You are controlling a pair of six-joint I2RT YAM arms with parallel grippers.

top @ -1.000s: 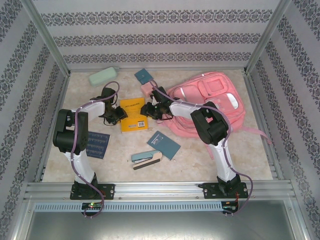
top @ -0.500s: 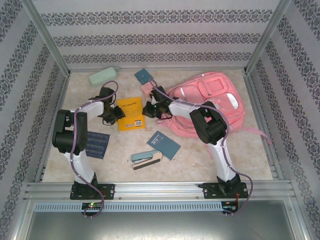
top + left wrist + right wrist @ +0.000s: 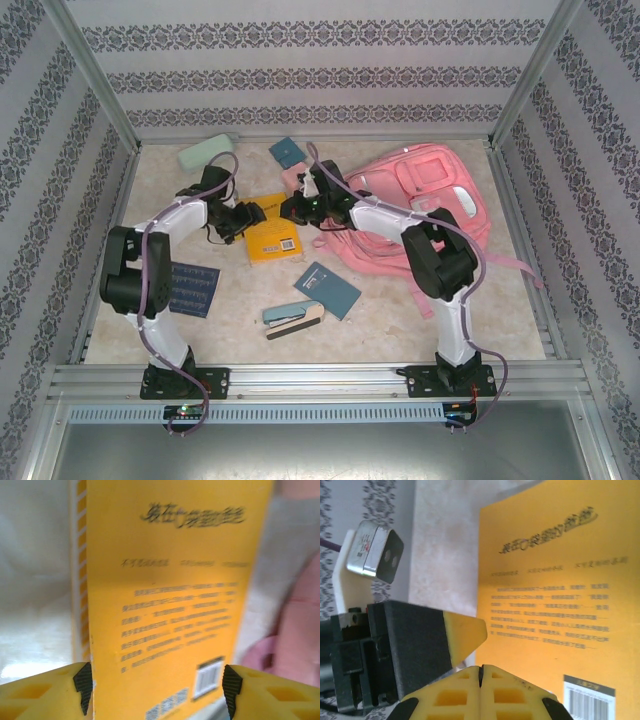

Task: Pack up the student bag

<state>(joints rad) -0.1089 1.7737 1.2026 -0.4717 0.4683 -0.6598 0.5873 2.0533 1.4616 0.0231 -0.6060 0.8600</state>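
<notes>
Student bag [image 3: 440, 190], a large pink fabric backpack, lies flat with its front up at the far right of the bench, close to the far right corner. Its front carries zip pockets outlined by pale trim stripes, plus a pale oval patch toward the right side. A pink strap [image 3: 512, 265] trails off toward the bench's right edge. The right arm reaches over the bag's left part, and its lower left edge shows on the near side of that arm. The left gripper [image 3: 245, 220] hangs low over a yellow book [image 3: 272, 232] that lies just left of the bag, about midway between the bench's left and right edges and nearer the far edge. In the left wrist view its 2 yellow fingers stand spread wide, with 1 black pad [image 3: 82, 685] at each side of the book's back cover. Whether the pads press on the cover's edges cannot be told. The right gripper [image 3: 293, 208] sits at the book's far right corner, just beside the bag. In the right wrist view its fingers are pressed together along a thin seam right at the book's edge, and whether any of the cover is pinched there cannot be told. A yellow fingertip [image 3: 465, 632] of the left gripper shows just beside them.
</notes>
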